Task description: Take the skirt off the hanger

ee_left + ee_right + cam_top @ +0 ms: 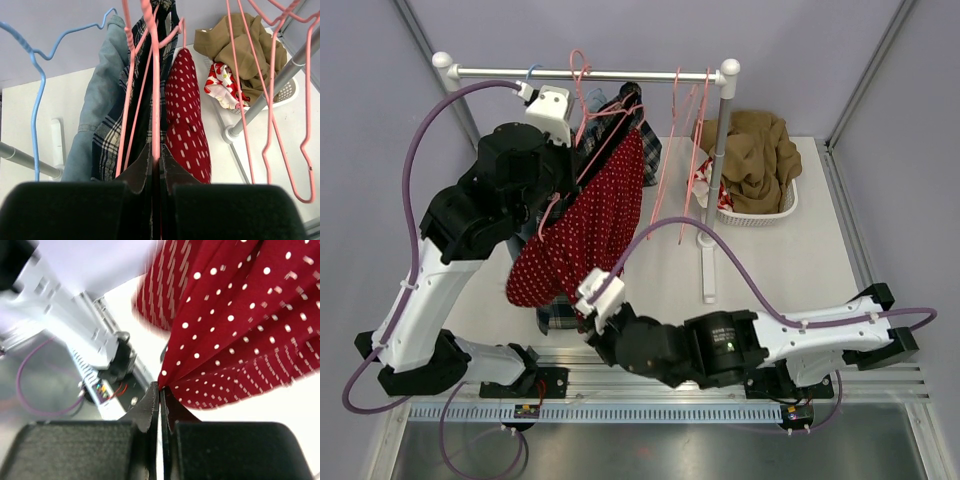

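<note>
Left hand (156, 161) is up near the rail (590, 73), at about 11 o'clock in the top view. Its fingers are pinched nearly together on the wire of the pink hanger (156, 100). The skirt (585, 225), red with white dots, hangs off that hanger and fans out down toward 7 o'clock, with the lower edge near the front of the tabletop (790, 270).

Right hand (160, 390) sits at around 6 o'clock of the skirt. It's clamped right down on a bunched bit of the skirt's hem, and the fabric spreads out in folds from the fingertips.

On the same rail there's a denim piece (97, 100) and a dark plaid one (107, 145) just beside the skirt at its 9 o'clock in the left wrist view. A blue hanger (35, 110) is farther out that way.

A couple of bare pink hangers (695, 130) hang on the skirt's 3 o'clock side. The white basket (760, 212), at about 2 o'clock on the tabletop, has a tan cloth (760, 150) heaped in it.
</note>
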Available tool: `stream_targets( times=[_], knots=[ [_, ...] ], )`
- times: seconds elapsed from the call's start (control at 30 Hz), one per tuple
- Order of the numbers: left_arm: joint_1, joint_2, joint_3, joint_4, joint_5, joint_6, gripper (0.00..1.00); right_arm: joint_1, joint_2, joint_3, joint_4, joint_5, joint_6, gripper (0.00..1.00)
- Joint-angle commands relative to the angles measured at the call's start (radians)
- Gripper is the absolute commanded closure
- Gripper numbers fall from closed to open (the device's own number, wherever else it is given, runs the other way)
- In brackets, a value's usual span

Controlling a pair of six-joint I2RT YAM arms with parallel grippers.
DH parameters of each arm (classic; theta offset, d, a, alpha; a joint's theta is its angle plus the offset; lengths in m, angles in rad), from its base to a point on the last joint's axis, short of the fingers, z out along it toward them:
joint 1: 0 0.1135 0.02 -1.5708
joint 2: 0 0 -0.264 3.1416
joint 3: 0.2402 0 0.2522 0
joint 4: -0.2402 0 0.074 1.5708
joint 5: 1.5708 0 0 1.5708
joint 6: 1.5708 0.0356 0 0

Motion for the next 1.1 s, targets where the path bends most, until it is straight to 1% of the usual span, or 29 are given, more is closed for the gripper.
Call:
stream_targets(
  times=[0.0, 0.07, 0.2, 0.23, 0.4, 0.43, 0.6, 0.7, 0.83, 0.93, 1.0, 1.03, 1.07],
  knots=[
    [0.020, 0.022, 0.078, 0.135, -0.042, 0.043, 1.00, 0.106, -0.083, -0.087, -0.093, 0.140, 0.163, 1.00],
    [0.022, 0.040, 0.101, 0.134, -0.038, 0.055, 1.00, 0.166, -0.119, -0.139, -0.112, 0.195, 0.238, 1.00],
    [0.034, 0.091, 0.184, 0.112, -0.064, 0.106, 1.00, 0.226, -0.114, -0.161, -0.223, 0.259, 0.337, 1.00],
    [0.045, 0.103, 0.236, 0.099, -0.083, 0.117, 1.00, 0.235, -0.102, -0.159, -0.236, 0.272, 0.348, 1.00],
    [0.080, 0.165, 0.370, 0.062, -0.120, 0.149, 1.00, 0.293, -0.068, -0.106, -0.274, 0.321, 0.351, 1.00],
    [0.083, 0.159, 0.376, 0.065, -0.132, 0.149, 1.00, 0.315, -0.055, -0.095, -0.279, 0.329, 0.346, 1.00],
    [0.088, 0.085, 0.325, 0.167, -0.183, 0.158, 1.00, 0.342, -0.010, -0.053, -0.297, 0.340, 0.332, 1.00],
    [0.091, 0.060, 0.354, 0.235, -0.265, 0.264, 1.00, 0.356, 0.002, -0.055, -0.285, 0.335, 0.325, 1.00],
    [0.091, 0.044, 0.406, 0.310, -0.310, 0.325, 1.00, 0.368, 0.004, -0.073, -0.271, 0.321, 0.332, 1.00],
    [0.091, -0.030, 0.339, 0.371, -0.289, 0.315, 1.00, 0.370, 0.011, -0.092, -0.265, 0.320, 0.340, 1.00],
    [0.091, -0.056, 0.341, 0.340, -0.260, 0.270, 1.00, 0.368, 0.019, -0.076, -0.277, 0.350, 0.333, 1.00],
    [0.091, -0.061, 0.345, 0.282, -0.220, 0.249, 1.00, 0.370, 0.022, -0.067, -0.285, 0.369, 0.331, 1.00],
    [0.091, -0.068, 0.351, 0.249, -0.189, 0.211, 1.00, 0.368, 0.025, -0.047, -0.296, 0.419, 0.328, 1.00]
  ],
)
